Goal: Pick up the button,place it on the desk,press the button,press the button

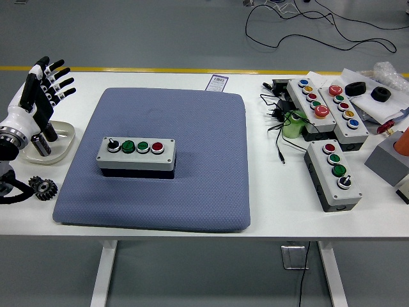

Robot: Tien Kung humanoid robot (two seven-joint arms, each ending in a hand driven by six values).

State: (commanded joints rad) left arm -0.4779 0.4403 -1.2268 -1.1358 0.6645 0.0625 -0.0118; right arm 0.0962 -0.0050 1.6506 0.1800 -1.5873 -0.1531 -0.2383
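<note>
A grey button box [136, 154] lies on the blue mat [160, 160], left of the mat's middle. Along its top sit a black knob, two green buttons and a red button. My left hand [45, 86] is raised at the table's left edge, well away from the box, with its fingers spread and nothing in them. The right hand does not show.
A shallow white dish [46, 142] holding a small metal cylinder sits under the left hand, with a black gear [43, 187] in front of it. Several more button boxes [332, 173], cables, a green object [294, 123] and a grey block [388, 160] crowd the right side.
</note>
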